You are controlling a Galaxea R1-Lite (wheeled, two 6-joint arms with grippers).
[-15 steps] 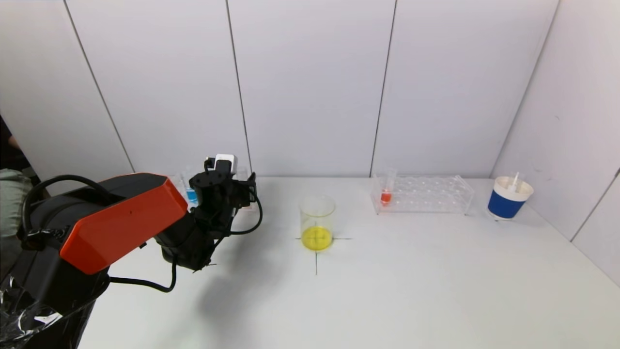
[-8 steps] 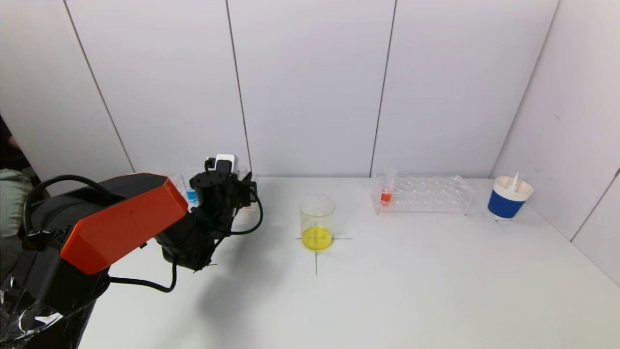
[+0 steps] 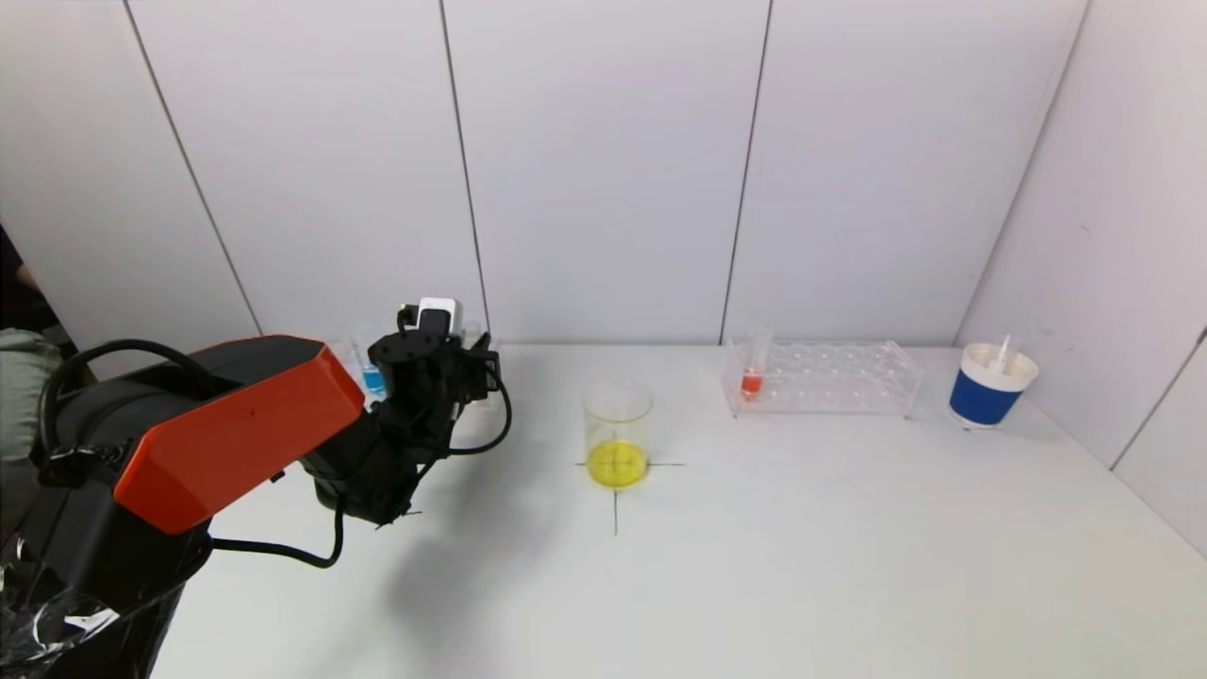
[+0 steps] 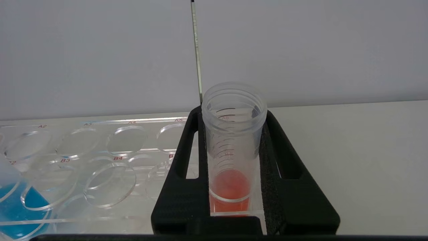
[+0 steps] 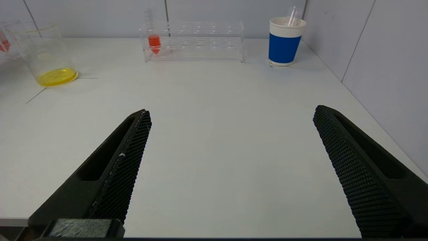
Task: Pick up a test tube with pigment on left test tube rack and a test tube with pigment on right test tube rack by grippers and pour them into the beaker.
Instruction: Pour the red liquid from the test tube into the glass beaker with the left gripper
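My left gripper (image 4: 234,113) is shut on a clear test tube with red-orange pigment (image 4: 230,187). The tube stands upright at the end of the clear left rack (image 4: 100,150). A second tube with blue pigment (image 4: 13,207) sits at the rack's other end. In the head view the left wrist (image 3: 424,377) hides the held tube, and only the blue tube (image 3: 373,379) shows. The beaker (image 3: 618,429), holding yellow liquid, stands mid-table. The right rack (image 3: 839,379) holds one red-orange tube (image 3: 752,379). My right gripper (image 5: 232,112) hangs open over bare table near the front edge.
A blue-and-white paper cup (image 3: 992,385) with a pipette stands at the back right, beside the side wall. A cross is drawn on the table under the beaker. The back wall rises right behind both racks.
The left gripper has closed onto the red-orange tube. The arm itself has barely shifted. The right side has not changed.
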